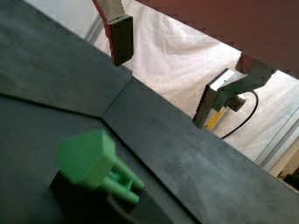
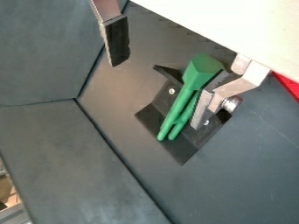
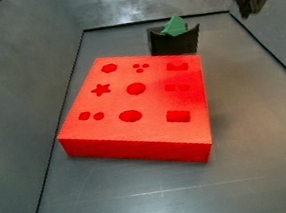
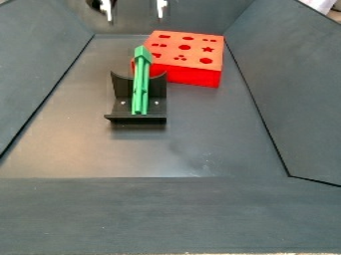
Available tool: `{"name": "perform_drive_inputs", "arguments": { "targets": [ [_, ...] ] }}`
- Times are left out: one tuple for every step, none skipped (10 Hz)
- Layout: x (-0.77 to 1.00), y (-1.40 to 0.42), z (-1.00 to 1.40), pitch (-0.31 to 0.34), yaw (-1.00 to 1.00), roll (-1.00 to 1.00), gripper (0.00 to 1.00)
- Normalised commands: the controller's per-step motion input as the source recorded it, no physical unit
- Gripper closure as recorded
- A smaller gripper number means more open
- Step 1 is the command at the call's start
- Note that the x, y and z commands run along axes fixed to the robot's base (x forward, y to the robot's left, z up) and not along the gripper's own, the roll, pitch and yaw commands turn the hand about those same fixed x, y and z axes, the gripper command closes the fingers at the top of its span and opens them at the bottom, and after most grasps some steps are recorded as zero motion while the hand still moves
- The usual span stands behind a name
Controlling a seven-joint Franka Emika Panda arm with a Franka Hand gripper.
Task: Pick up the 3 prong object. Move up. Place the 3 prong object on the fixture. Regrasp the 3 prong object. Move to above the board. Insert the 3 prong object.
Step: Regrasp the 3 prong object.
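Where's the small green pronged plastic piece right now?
The green pronged piece leans on the dark fixture, beside the red board; the open gripper is above, apart.

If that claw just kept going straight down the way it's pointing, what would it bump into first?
Probably the 3 prong object, leaning on the fixture. In a wrist view the open, empty claw hangs above them with its fingers either side, though depth is hard to judge.

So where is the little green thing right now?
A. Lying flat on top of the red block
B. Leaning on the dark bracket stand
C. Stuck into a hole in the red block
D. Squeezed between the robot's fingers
B. The 3 prong object leans on the fixture, beside the board; the gripper hangs above with fingers open and empty.
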Motion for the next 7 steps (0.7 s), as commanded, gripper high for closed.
{"name": "perform_drive_inputs", "arguments": {
  "targets": [
    [0.08,0.03,-1.0,-0.142,-0.02,0.07,0.0],
    [0.08,0.02,-1.0,-0.128,-0.04,0.07,0.0],
    [0.09,0.02,-1.0,-0.101,-0.07,0.07,0.0],
    [0.09,0.02,-1.0,-0.083,-0.07,0.06,0.0],
    [0.08,0.01,-0.83,-0.042,-0.07,0.06,0.0],
    [0.08,0.01,-0.73,-0.028,-0.07,0.06,0.0],
    [0.08,0.0,-0.52,0.006,-0.06,0.06,0.0]
  ]
}}
